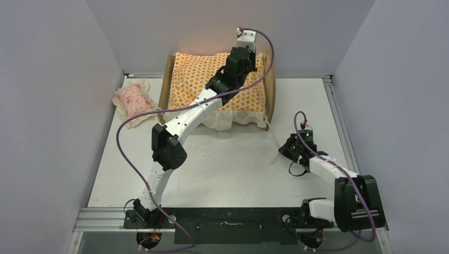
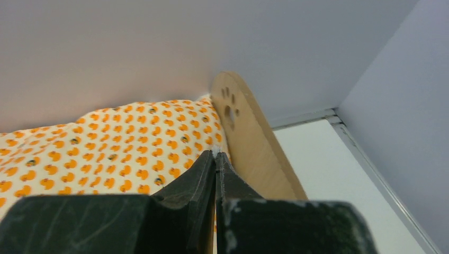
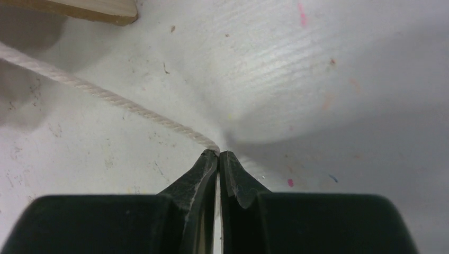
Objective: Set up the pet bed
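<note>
Reaching far, clamping near

Near right, the right gripper [image 3: 217,154] is clamped on the end of a white cord [image 3: 106,95], whose other end is cut off. Far centre stands the pet bed [image 1: 271,98], its base hidden under an orange-patterned cushion [image 1: 188,74]. The left gripper [image 2: 216,156], closed on something thin and white, hovers beside the paw-print headboard [image 2: 249,143].

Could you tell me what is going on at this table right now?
The two arms are setting up the pet bed, which stands against the back wall with the orange-patterned cushion already lying in it. The left arm reaches across the cushion, its jaws shut at the cushion's edge beside the headboard. The right arm is low on the table, its jaws shut on the end of a white cord. The pink pillow lies on the table left of the bed.
</note>
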Motion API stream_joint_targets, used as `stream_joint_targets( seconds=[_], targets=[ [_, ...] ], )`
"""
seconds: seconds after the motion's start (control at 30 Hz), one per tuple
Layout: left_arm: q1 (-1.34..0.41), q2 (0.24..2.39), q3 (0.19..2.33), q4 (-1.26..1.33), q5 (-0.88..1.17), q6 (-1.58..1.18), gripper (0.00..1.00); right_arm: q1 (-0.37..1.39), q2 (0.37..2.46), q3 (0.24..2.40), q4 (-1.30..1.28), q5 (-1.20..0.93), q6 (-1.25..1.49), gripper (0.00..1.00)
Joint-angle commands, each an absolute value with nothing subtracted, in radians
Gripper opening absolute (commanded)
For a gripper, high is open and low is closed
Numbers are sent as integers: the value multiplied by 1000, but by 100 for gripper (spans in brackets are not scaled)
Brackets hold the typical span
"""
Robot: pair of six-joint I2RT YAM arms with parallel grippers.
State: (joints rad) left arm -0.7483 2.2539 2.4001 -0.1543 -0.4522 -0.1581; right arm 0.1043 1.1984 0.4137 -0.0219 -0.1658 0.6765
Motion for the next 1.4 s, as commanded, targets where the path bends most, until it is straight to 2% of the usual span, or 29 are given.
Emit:
stream_joint_targets(
  seconds=[0.0,0.17,0.47,0.6,0.63,0.7,0.73,0.77,0.97,1.03,1.13,1.23,1.37],
  targets=[
    [-812,2077,2302,-134,-284,-213,0,100,1303,525,90,-265,628,5],
    [-896,1902,1982,-77,-131,-321,0,100,1367,578,112,-311,607,6],
    [-1193,1645,1435,56,-4,-390,0,98,1356,600,40,-301,569,9],
    [-1325,1606,1353,-17,-6,-296,14,98,1304,626,-53,-226,550,18],
    [-1345,1592,1346,-54,-47,-266,19,98,1290,636,-81,-199,544,24],
    [-1352,1554,1322,-86,-134,-254,38,98,1258,661,-129,-158,523,33],
    [-1341,1527,1312,-96,-183,-260,48,98,1242,678,-157,-140,508,36],
    [-1320,1501,1308,-110,-219,-263,51,98,1228,694,-178,-128,492,40],
    [-1150,1335,1277,-273,-415,-260,61,119,1149,797,-280,-111,410,53],
    [-1079,1283,1235,-326,-489,-273,64,137,1127,836,-320,-83,378,53],
    [-923,1212,1170,-392,-487,-331,64,185,1090,886,-330,-102,309,53],
    [-790,1156,1088,-386,-475,-369,66,322,1081,917,-260,-121,281,53],
    [-691,1180,1046,-362,-450,-407,66,576,1185,937,-128,9,351,53]
  ],
)
